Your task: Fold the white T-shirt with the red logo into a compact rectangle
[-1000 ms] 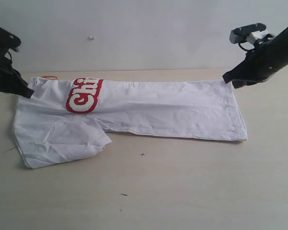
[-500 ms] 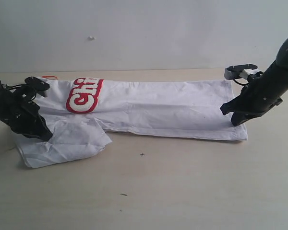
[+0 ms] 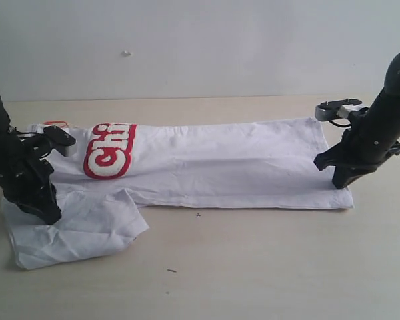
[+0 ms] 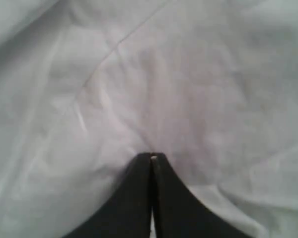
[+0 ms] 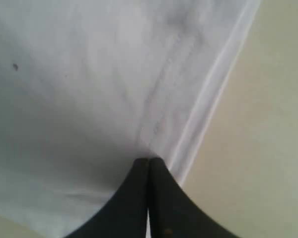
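Observation:
The white T-shirt [image 3: 220, 160] lies folded lengthwise into a long band across the table, wrinkled, with one sleeve [image 3: 80, 230] sticking out at the front left. The red logo [image 3: 110, 150] shows partly near its left end. My left gripper [image 3: 52, 217] is shut, its tip pressed down onto the cloth where the sleeve begins; in the left wrist view its shut jaws [image 4: 152, 156] touch creased white fabric [image 4: 188, 89]. My right gripper [image 3: 339, 183] is shut too, tip down on the shirt's right hem; in the right wrist view it [image 5: 149, 159] meets the stitched hem [image 5: 208, 99].
A small orange neck tag [image 3: 55, 123] peeks out at the shirt's far left. The tan table [image 3: 253, 267] stretches in front of the shirt, with a few dark specks [image 3: 171, 271]. A pale wall [image 3: 200, 47] rises behind the table.
Both shut grippers came from the shirt's far corners down onto its near side. The whole shirt has slid toward the table's front with them.

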